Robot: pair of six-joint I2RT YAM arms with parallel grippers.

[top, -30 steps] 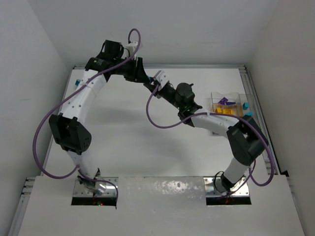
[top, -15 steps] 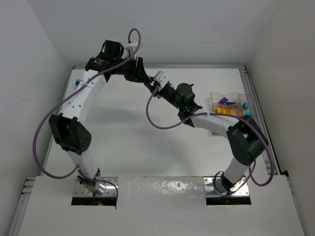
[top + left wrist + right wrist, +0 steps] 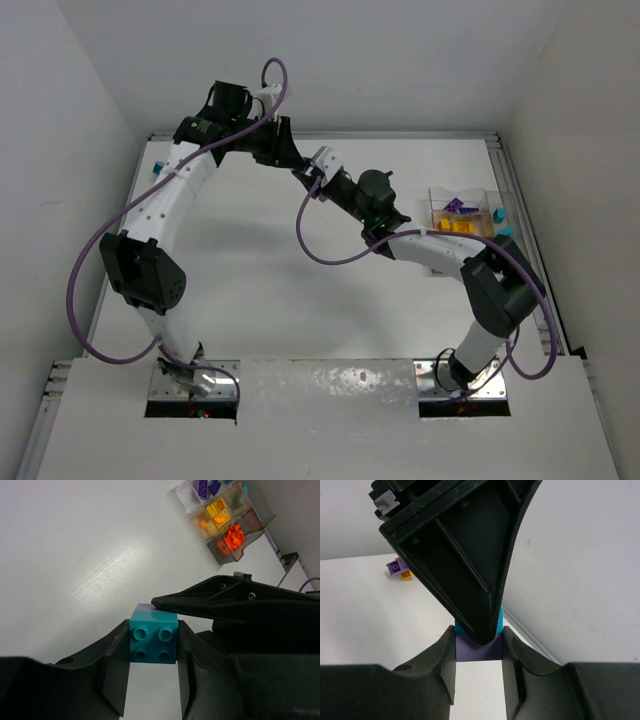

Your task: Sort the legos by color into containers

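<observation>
High over the table's far middle, my two grippers meet tip to tip on a stacked pair of legos. My left gripper [image 3: 153, 630] is shut on the teal lego [image 3: 153, 639], studs facing the camera. My right gripper [image 3: 479, 640] is shut on the purple lego [image 3: 479, 647] joined to that teal one [image 3: 498, 622]. In the top view the left gripper [image 3: 303, 169] and right gripper [image 3: 317, 174] hide the bricks. The clear containers [image 3: 462, 212] stand at the right and hold purple, yellow and orange legos [image 3: 232, 536].
A purple lego [image 3: 395, 568] and an orange one [image 3: 406, 574] lie loose on the table. A teal lego [image 3: 157, 168] sits at the far left corner. Two more teal ones [image 3: 505, 231] lie beside the containers. Walls close in the table at the back and sides.
</observation>
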